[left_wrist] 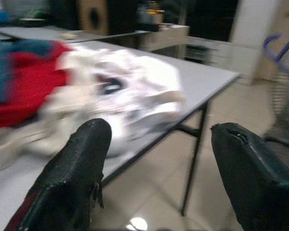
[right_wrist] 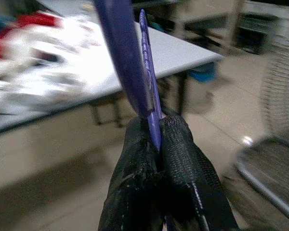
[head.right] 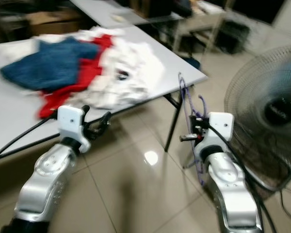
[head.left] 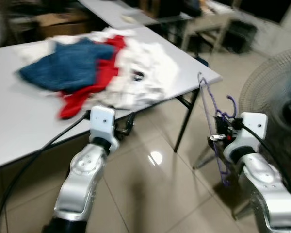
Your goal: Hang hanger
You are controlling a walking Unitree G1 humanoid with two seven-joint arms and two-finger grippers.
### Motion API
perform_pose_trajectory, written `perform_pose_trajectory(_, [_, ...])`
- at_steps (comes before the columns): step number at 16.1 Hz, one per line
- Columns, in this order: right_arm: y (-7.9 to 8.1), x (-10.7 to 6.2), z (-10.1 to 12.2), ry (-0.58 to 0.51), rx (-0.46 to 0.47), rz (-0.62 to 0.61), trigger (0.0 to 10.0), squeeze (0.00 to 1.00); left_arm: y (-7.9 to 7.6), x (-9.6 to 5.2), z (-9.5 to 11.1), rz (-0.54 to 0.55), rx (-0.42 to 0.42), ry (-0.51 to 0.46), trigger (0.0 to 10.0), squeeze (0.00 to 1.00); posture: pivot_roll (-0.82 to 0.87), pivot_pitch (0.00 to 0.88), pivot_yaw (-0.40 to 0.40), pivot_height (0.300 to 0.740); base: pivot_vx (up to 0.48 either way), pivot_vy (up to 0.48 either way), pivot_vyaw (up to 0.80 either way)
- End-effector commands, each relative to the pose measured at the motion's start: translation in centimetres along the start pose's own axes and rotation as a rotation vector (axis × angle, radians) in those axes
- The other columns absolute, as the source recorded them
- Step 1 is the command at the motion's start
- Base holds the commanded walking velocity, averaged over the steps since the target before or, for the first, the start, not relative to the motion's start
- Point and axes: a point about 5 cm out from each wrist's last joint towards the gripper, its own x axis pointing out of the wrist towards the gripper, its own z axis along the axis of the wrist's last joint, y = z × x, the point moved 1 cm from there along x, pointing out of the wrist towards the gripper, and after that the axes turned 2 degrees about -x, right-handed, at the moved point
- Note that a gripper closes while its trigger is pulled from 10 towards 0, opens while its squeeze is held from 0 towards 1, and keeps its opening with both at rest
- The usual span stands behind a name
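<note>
Looking down from the head camera, the right hand (head.left: 222,132) holds a purple hanger (head.left: 211,104) upright off the corner of the grey table (head.left: 19,121), near a floor fan (head.left: 276,92), with clothes (head.left: 102,68) piled on top. Left wrist view has the left hand (left_wrist: 156,168) spread wide, gripping nothing. Right wrist view shows both fingers (right_wrist: 176,144) pinched tight on the hanger.

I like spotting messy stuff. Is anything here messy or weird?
Yes. A jumbled pile of blue, red and white clothes lies crumpled on the grey table, not folded or hung. The right gripper is shut on a thin purple plastic hanger with no clothes on it. The left gripper is open.
</note>
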Motion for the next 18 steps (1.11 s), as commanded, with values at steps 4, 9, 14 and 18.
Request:
perform_pose_trajectory(4, [-0.19,0.00,0.41,-0.011,0.005,-0.004,10.0,0.00,-0.18,-0.15,0.31,-0.009,0.025,-0.020,10.0,1.00,0.01,0.000,-0.086,0.740,0.460,0.000,0.00])
perform_pose_trajectory(9, [-0.03,-0.05,0.22,-0.006,0.004,0.005,10.0,0.00,-0.42,-0.21,0.24,-0.024,0.035,-0.014,10.0,1.00,0.02,0.000,-0.086,0.740,0.460,0.000,0.00])
perform_pose_trajectory(14, [-0.12,-0.19,0.09,-0.005,0.003,0.003,10.0,0.00,-0.71,-0.26,0.09,-0.037,0.039,-0.006,10.0,1.00,0.01,0.000,-0.081,0.740,0.455,0.000,0.00])
perform_pose_trajectory(18, [-0.06,-0.44,0.11,-0.011,0.007,0.083,10.0,0.00,-0.74,-0.33,0.02,-0.097,0.048,0.001,10.0,0.95,0.00,0.004,-0.072,0.740,0.000,0.000,0.00])
